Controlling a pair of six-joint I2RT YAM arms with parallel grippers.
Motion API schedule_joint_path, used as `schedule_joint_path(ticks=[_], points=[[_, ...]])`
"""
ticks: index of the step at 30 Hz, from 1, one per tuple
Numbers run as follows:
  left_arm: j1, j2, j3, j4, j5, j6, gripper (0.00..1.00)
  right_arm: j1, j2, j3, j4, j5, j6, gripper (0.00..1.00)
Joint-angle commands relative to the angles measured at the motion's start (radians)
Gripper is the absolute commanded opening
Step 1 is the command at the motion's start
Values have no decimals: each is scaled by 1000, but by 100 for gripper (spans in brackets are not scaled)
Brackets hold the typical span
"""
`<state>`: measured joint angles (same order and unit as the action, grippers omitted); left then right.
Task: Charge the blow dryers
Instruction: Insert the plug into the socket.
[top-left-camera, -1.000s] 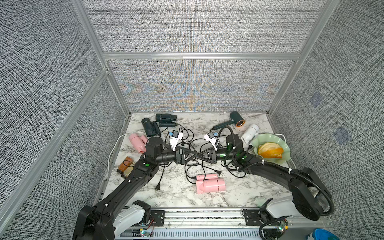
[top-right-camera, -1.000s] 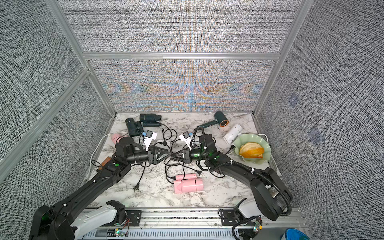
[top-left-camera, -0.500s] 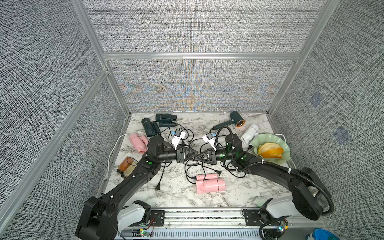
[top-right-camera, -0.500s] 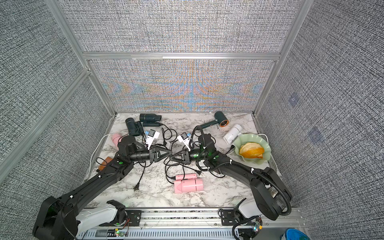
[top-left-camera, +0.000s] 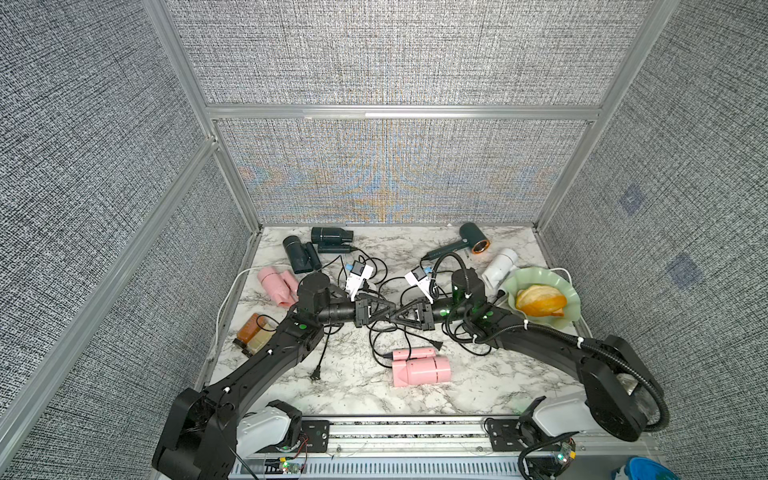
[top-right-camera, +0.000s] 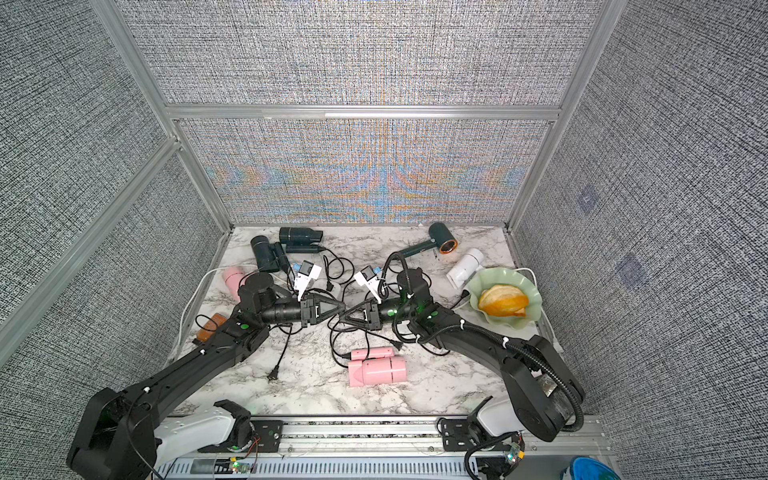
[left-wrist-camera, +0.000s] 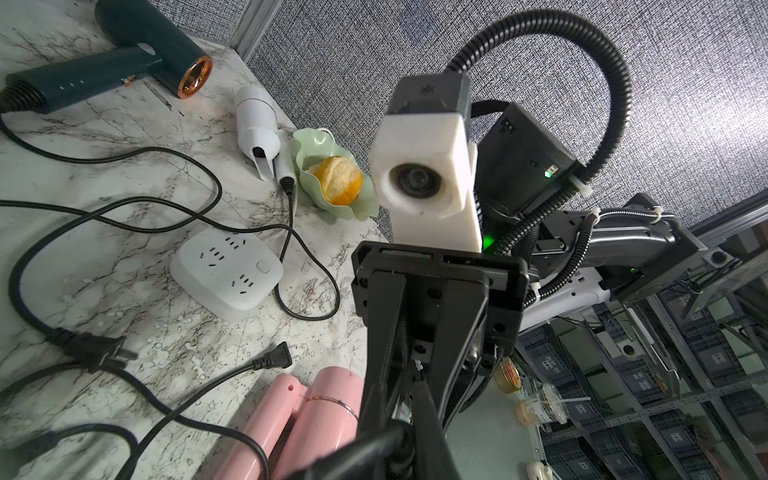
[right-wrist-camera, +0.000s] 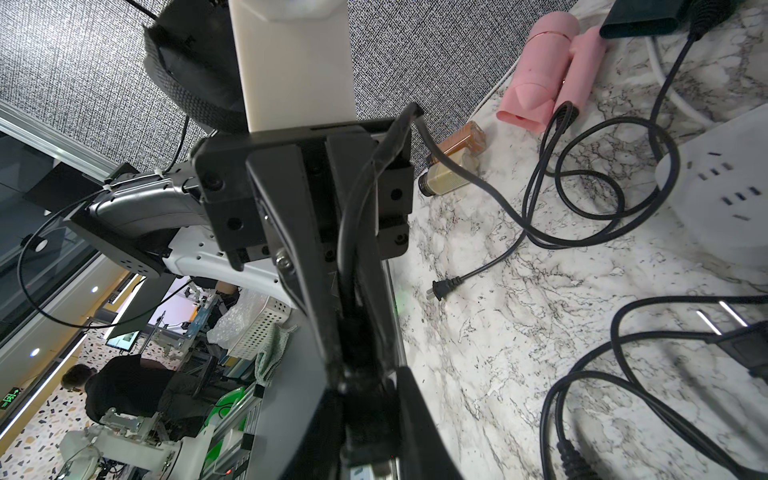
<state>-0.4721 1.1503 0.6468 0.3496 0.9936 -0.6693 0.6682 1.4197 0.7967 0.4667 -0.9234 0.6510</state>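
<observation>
From my station I saw the left gripper (top-left-camera: 390, 315) and the right gripper (top-left-camera: 401, 323) meeting tip to tip, low over the middle of the marble table (top-left-camera: 478, 386), above a tangle of cords. The left gripper was clenched. In the right wrist view a black cord (right-wrist-camera: 347, 216) ran between its fingers (right-wrist-camera: 291, 232) down into the tips, so it was grasping this cord. About the right gripper I could not tell. In the left wrist view its fingers (left-wrist-camera: 384, 324) narrowed to a V, but I could not make out the tips.

All blow dryers lay on the table, none in a gripper. The back teal dryer (top-left-camera: 331, 235) and the outer teal dryer (top-left-camera: 297, 253) were close together in the back left corner. The left pink dryer (top-left-camera: 274, 282) lay just beside the left wrist, and the front pink dryer (top-left-camera: 419, 368) lay nearer to me than the grippers. The green dryer (top-left-camera: 469, 239) with a copper ring lay at the back right. The white dryer (top-left-camera: 500, 268) lay just beside a green dish (top-left-camera: 569, 307) holding a peeled orange (top-left-camera: 540, 301). A white power strip (left-wrist-camera: 226, 270) sat among the cords, and an amber bottle (top-left-camera: 251, 334) lay near the left edge.
</observation>
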Motion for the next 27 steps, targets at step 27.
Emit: schedule_joint_path(ticks=[27], points=[[28,120,149,-304,-1097,381,3,25,-350,-133,-344,634,-181,85]])
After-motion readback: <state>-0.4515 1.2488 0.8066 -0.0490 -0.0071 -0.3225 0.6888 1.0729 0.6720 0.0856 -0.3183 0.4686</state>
